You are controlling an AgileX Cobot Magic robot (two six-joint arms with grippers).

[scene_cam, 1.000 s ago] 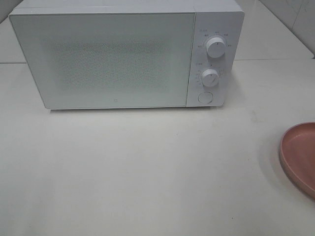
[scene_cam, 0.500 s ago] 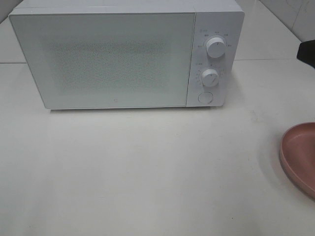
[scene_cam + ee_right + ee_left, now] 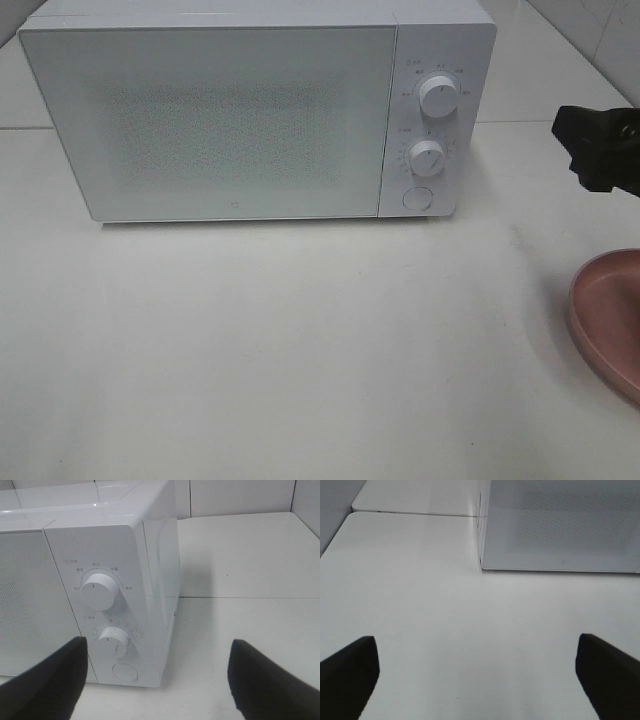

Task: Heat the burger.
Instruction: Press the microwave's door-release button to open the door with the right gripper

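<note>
No burger shows in any view. The white microwave [image 3: 210,120] stands at the back of the table with its door shut. On its right panel are an upper knob [image 3: 438,96], a lower knob [image 3: 427,158] and a round button [image 3: 416,198]. My right gripper [image 3: 578,150] hovers to the right of that panel, apart from it. In the right wrist view it [image 3: 157,680] is open and empty, facing the knobs [image 3: 99,590]. My left gripper [image 3: 480,680] is open and empty above bare table, in front of the microwave's left front corner [image 3: 481,567].
An empty pink plate [image 3: 610,320] lies at the table's right edge, below the right gripper. White tabletop [image 3: 300,350] stretches in front of the microwave. A tiled wall [image 3: 240,495] rises behind the table.
My right gripper has entered the exterior high view from the right edge and moved left toward the microwave's control panel. Nothing else has moved.
</note>
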